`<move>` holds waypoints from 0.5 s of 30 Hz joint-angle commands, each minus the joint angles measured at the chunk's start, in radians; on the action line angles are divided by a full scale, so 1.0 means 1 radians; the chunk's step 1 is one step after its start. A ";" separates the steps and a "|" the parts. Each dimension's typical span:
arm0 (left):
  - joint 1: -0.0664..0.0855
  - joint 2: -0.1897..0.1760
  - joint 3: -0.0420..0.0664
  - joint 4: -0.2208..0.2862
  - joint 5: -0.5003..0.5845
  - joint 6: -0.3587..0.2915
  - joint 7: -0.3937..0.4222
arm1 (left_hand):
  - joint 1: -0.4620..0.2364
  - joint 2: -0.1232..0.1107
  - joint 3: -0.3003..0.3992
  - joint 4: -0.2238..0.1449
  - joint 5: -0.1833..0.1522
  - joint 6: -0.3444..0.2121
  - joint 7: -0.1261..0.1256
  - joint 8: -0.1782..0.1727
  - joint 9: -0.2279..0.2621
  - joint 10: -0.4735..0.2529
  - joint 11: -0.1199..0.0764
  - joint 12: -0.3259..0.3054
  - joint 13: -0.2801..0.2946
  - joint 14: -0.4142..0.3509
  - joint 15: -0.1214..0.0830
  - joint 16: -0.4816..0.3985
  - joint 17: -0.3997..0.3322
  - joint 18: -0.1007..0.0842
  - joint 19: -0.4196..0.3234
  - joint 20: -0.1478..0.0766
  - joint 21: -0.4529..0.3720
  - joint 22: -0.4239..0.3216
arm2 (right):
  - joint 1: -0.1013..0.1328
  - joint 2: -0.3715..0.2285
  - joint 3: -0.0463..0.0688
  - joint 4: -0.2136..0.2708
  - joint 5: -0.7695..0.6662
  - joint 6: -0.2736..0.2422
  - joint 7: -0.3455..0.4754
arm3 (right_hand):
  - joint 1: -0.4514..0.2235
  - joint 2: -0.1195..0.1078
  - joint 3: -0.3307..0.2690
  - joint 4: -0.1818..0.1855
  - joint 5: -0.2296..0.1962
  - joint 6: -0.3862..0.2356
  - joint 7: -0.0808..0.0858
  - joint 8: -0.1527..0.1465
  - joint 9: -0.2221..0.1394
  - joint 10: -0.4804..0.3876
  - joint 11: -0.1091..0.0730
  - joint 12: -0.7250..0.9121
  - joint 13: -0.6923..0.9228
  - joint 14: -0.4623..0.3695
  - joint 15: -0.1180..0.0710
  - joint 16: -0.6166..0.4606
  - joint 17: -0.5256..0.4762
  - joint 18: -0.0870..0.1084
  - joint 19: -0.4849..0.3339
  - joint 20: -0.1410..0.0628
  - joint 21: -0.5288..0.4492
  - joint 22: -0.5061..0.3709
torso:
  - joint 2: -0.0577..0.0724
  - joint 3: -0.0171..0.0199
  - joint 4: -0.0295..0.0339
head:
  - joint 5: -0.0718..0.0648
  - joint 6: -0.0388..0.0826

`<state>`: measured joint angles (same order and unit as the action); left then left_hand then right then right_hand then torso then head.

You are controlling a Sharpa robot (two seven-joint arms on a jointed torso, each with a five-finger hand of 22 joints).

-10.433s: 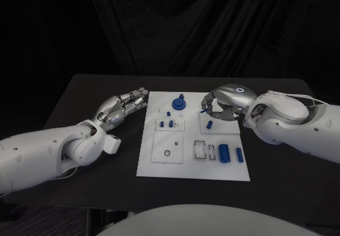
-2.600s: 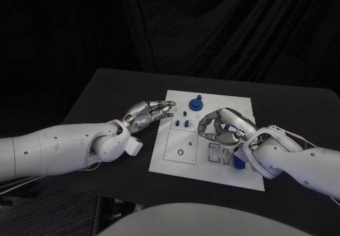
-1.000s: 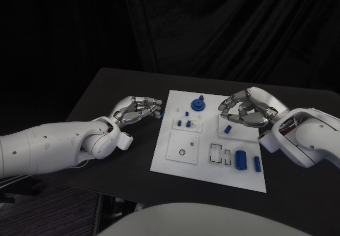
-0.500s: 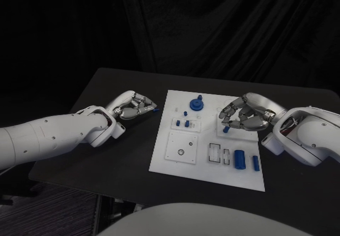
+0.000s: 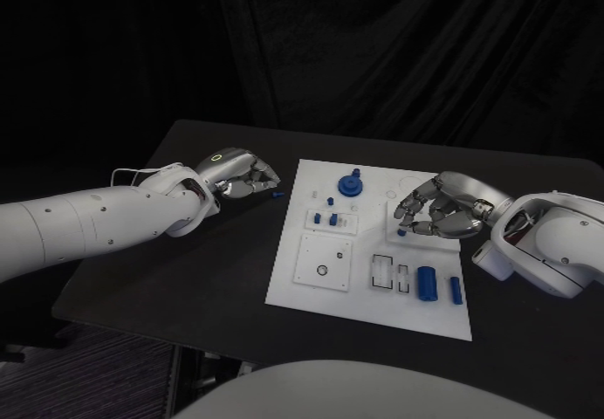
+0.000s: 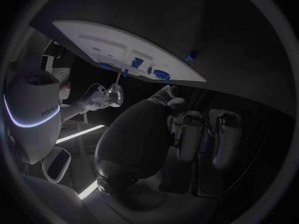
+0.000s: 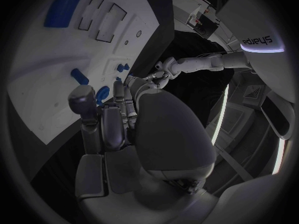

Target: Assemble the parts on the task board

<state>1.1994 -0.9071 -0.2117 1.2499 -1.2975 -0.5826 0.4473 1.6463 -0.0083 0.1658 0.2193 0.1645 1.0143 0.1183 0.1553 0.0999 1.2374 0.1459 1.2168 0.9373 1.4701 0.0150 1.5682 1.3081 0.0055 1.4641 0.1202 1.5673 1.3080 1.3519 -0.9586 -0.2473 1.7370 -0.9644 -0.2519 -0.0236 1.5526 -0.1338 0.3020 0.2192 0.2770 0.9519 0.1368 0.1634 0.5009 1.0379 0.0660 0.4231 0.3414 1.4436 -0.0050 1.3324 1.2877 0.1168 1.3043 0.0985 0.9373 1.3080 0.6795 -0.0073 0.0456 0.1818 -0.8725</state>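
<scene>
White and set mid-table, the task board (image 5: pixel 369 297) in the head view had the left hand (image 5: pixel 239 177) curled off its left edge near a small blue part (image 5: pixel 277 195) lying on the black table (image 5: pixel 176 262), while the right hand (image 5: pixel 441 214) curled over a blue peg (image 5: pixel 401 231) on the board; whether either gripped anything I could not tell. The left wrist view showed that hand's fingers (image 6: pixel 187 134) folded short of the board, so the stray part probably needed a clean pinch first. In the right wrist view the fingers (image 7: pixel 102 122) hung just beside the peg, which probably wanted upright seating.

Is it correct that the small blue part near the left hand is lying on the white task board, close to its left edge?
Not quite. The small blue part lies on the black table, just off the left edge of the white task board, not on it. The head view shows it, next to the left hand.
</scene>
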 commanded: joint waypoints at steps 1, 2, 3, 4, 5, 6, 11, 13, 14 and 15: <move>0.011 0.004 0.001 0.010 -0.144 -0.097 -0.127 | -0.024 -0.010 -0.010 0.010 -0.016 -0.015 0.008 -0.018 -0.005 0.333 -0.096 0.354 0.633 0.101 -0.007 0.003 0.263 -0.005 0.107 -0.002 0.004 0.263 | 0.001 0.000 0.000 -0.002 -0.007 0.018 -0.020 | -0.002 0.011 -0.005 0.000 -0.005 0.006 -0.002 -0.006 -0.001 0.009 0.000 0.006 0.001 0.006 0.000 0.006 0.001 -0.001 0.005 0.004 0.004 0.111 | 0.001 0.0015 0.0009 | -0.002 0.000; 0.013 0.005 0.001 0.012 -0.148 -0.101 -0.142 | -0.026 -0.012 -0.011 0.010 -0.018 -0.018 0.008 -0.020 -0.006 0.333 -0.096 0.354 0.633 0.101 -0.006 0.003 0.263 -0.005 0.107 -0.001 0.004 0.263 | 0.001 0.000 0.000 -0.003 -0.007 0.018 -0.020 | -0.002 0.011 -0.005 0.000 -0.005 0.006 -0.002 -0.006 -0.001 0.009 0.000 0.006 0.001 0.006 0.000 0.006 0.001 -0.001 0.005 0.004 0.004 0.111 | 0.001 0.0018 0.0011 | -0.002 0.000; 0.016 0.006 0.001 0.014 -0.154 -0.103 -0.162 | -0.029 -0.015 -0.012 0.011 -0.020 -0.023 0.010 -0.026 -0.008 0.333 -0.094 0.354 0.633 0.101 -0.005 0.003 0.263 -0.005 0.107 -0.001 0.004 0.263 | 0.001 0.001 0.000 -0.003 -0.007 0.018 -0.021 | -0.002 0.011 -0.005 0.000 -0.005 0.006 -0.002 -0.006 -0.001 0.009 0.000 0.006 0.001 0.006 0.000 0.006 0.001 -0.001 0.005 0.004 0.004 0.111 | 0.001 0.0023 0.0009 | -0.001 0.000; 0.018 0.007 0.001 0.016 -0.163 -0.101 -0.180 | -0.033 -0.018 -0.013 0.012 -0.022 -0.027 0.014 -0.031 -0.009 0.333 -0.091 0.354 0.633 0.101 -0.004 0.003 0.263 -0.005 0.107 0.001 0.004 0.263 | 0.001 0.001 0.000 -0.004 -0.007 0.019 -0.021 | -0.002 0.011 -0.005 0.000 -0.005 0.006 -0.002 -0.006 -0.001 0.009 0.000 0.006 0.001 0.006 0.000 0.006 0.001 -0.001 0.005 0.004 0.004 0.111 | 0.001 0.0030 0.0009 | -0.002 0.000; 0.020 0.008 0.001 0.020 -0.179 -0.093 -0.203 | -0.044 -0.025 -0.019 0.017 -0.026 -0.038 0.019 -0.042 -0.013 0.333 -0.085 0.354 0.633 0.101 0.001 0.003 0.263 -0.005 0.107 0.004 0.004 0.263 | 0.001 0.001 0.000 -0.004 -0.007 0.018 -0.022 | -0.003 0.011 -0.006 0.001 -0.005 0.006 -0.002 -0.007 -0.003 0.009 0.000 0.007 0.002 0.006 0.000 0.006 0.001 -0.001 0.004 0.004 0.002 0.110 | 0.001 0.0026 0.0018 | -0.003 0.000; 0.022 0.008 0.001 0.024 -0.193 -0.084 -0.225 | -0.058 -0.028 -0.025 0.024 -0.034 -0.046 0.022 -0.052 -0.015 0.333 -0.083 0.354 0.633 0.101 0.004 0.003 0.263 -0.005 0.107 0.008 0.004 0.263 | 0.001 0.001 0.000 -0.004 -0.007 0.018 -0.022 | -0.004 0.012 -0.007 0.003 -0.006 0.007 -0.002 -0.007 -0.005 0.009 0.000 0.007 0.002 0.006 0.000 0.005 0.000 -0.001 0.005 0.004 0.004 0.110 | 0.000 0.0022 0.0022 | -0.005 0.000; 0.026 0.008 0.001 0.044 -0.227 -0.015 -0.303 | -0.139 -0.050 -0.066 0.064 -0.085 -0.065 0.026 -0.075 -0.018 0.333 -0.080 0.354 0.633 0.101 0.009 0.003 0.263 -0.005 0.107 0.014 0.004 0.263 | 0.001 0.002 0.000 -0.005 -0.007 0.013 -0.023 | -0.006 0.012 -0.008 0.004 -0.006 0.008 -0.002 -0.008 -0.007 0.008 0.000 0.008 0.002 0.007 0.000 0.006 0.000 -0.001 0.005 0.004 0.003 0.110 | 0.001 0.0014 0.0035 | -0.011 0.000; 0.026 0.007 0.001 0.050 -0.232 0.002 -0.316 | -0.175 -0.053 -0.083 0.067 -0.098 -0.082 0.026 -0.085 -0.020 0.333 -0.079 0.354 0.633 0.101 0.010 0.003 0.263 -0.005 0.107 0.016 0.004 0.263 | 0.001 0.002 0.000 -0.005 -0.007 0.013 -0.023 | -0.006 0.012 -0.008 0.004 -0.006 0.008 -0.002 -0.008 -0.007 0.008 0.000 0.008 0.002 0.007 0.000 0.006 0.000 -0.001 0.005 0.004 0.003 0.110 | 0.001 0.0014 0.0036 | -0.011 0.000; 0.026 0.006 0.001 0.053 -0.234 0.008 -0.321 | -0.198 -0.054 -0.091 0.067 -0.103 -0.093 0.024 -0.087 -0.020 0.333 -0.081 0.354 0.633 0.101 0.008 0.003 0.263 -0.005 0.104 0.016 0.002 0.261 | 0.001 0.001 0.000 -0.005 -0.007 0.013 -0.024 | -0.006 0.012 -0.008 0.004 -0.006 0.008 -0.002 -0.008 -0.007 0.008 0.000 0.008 0.002 0.007 0.000 0.006 0.000 -0.001 0.005 0.004 0.003 0.110 | 0.000 0.0015 0.0035 | -0.009 0.000; 0.026 0.005 0.001 0.055 -0.233 0.012 -0.323 | -0.208 -0.052 -0.095 0.067 -0.103 -0.099 0.025 -0.088 -0.020 0.333 -0.080 0.354 0.633 0.101 0.009 0.003 0.263 -0.002 0.095 0.015 -0.003 0.256 | 0.001 0.001 0.000 -0.006 -0.007 0.012 -0.024 | -0.006 0.012 -0.008 0.004 -0.006 0.008 -0.002 -0.008 -0.007 0.008 0.000 0.008 0.002 0.006 0.000 0.005 -0.001 0.000 0.004 0.004 0.001 0.110 | 0.000 0.0026 0.0028 | -0.007 0.000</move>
<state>1.2228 -0.9015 -0.2117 1.2995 -1.4891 -0.6123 0.1907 1.4514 -0.0606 0.0757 0.2866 0.0644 0.9215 0.1429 0.0712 0.0806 1.4544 0.0874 1.2286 0.9391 1.4659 0.0187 1.5682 1.3079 0.0059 1.4673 0.1310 1.5670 1.3079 1.3519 -0.9564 -0.2472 1.7311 -0.9664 -0.2452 -0.0307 1.5475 -0.1288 0.2992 0.2221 0.2771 0.9543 0.1345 0.1597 0.4957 1.0379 0.0660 0.4269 0.3415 1.4436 -0.0050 1.3324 1.2875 0.1166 1.3043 0.0985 0.9372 1.3078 0.6802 -0.0052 0.0486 0.1714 -0.8725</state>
